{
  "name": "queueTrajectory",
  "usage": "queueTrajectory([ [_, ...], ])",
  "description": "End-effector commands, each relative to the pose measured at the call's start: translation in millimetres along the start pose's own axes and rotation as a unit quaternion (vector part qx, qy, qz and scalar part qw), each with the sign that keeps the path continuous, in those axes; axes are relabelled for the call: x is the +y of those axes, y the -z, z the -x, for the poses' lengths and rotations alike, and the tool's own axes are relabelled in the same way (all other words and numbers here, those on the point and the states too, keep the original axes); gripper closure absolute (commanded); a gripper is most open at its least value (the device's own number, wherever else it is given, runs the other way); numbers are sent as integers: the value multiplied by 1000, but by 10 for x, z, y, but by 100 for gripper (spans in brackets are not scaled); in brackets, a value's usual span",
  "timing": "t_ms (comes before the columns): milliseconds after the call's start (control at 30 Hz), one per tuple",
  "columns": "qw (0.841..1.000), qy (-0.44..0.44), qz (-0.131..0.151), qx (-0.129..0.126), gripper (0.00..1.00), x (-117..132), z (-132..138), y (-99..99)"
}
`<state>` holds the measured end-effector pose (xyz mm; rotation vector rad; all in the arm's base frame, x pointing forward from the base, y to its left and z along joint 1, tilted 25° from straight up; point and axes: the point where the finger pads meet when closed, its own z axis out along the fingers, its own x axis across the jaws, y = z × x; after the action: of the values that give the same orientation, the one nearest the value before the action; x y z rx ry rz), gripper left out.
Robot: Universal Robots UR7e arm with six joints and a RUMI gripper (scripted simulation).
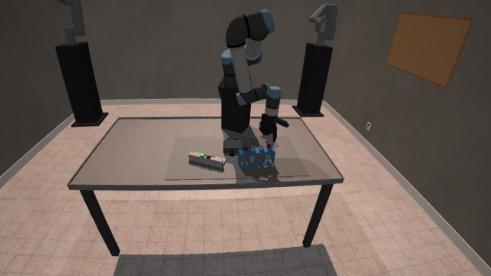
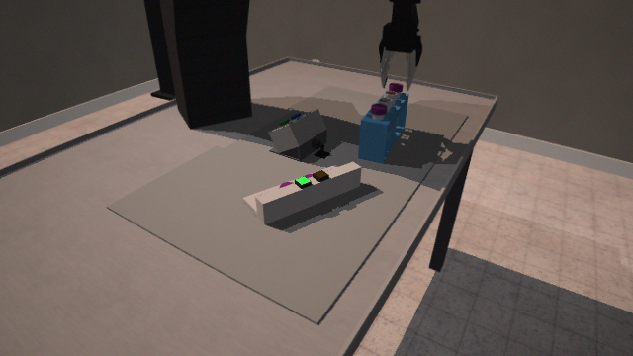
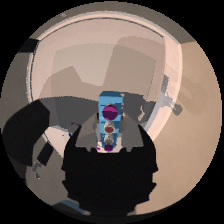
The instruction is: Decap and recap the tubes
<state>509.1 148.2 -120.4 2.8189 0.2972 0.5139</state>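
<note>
The blue decapping station holds four tubes. Tube 1's purple cap is on, at the far end in the exterior view. Tube 2 and tube 3 are uncapped. Tube 4's purple cap is on. My gripper is open, pointing down at tube 1, fingertips on either side of its cap, close to cap height. On the white cap tray two purple caps show partly; their nests are hidden. The green lamp is lit.
The grey key housing stands between the station and the arm's base, with a green key and a blue key. The amber lamp is dark. A thin mat lies under the stations.
</note>
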Motion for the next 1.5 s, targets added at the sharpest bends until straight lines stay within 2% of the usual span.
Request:
queueTrajectory([
  [0, 997, 78, -3, 2, 65, -2, -4, -2],
  [233, 976, 216, -2, 2, 65, -2, -4, -2],
  [467, 976, 220, -2, 2, 65, -2, -4, -4],
  [500, 976, 220, -2, 2, 100, -2, -4, -4],
  [900, 976, 220, -2, 2, 100, -2, -4, -4],
  [933, 981, 195, -3, 2, 100, -2, -4, -4],
  [1000, 981, 195, -3, 2, 100, -2, -4, -4],
  [1133, 995, 96, -3, 2, 100, -1, -4, -4],
  [1233, 1000, 22, -3, 2, 100, -1, -3, -5],
  [1333, 999, -53, -3, 1, 100, -2, -4, -4],
  [1467, 988, -153, -3, 1, 100, -2, -4, -4],
])
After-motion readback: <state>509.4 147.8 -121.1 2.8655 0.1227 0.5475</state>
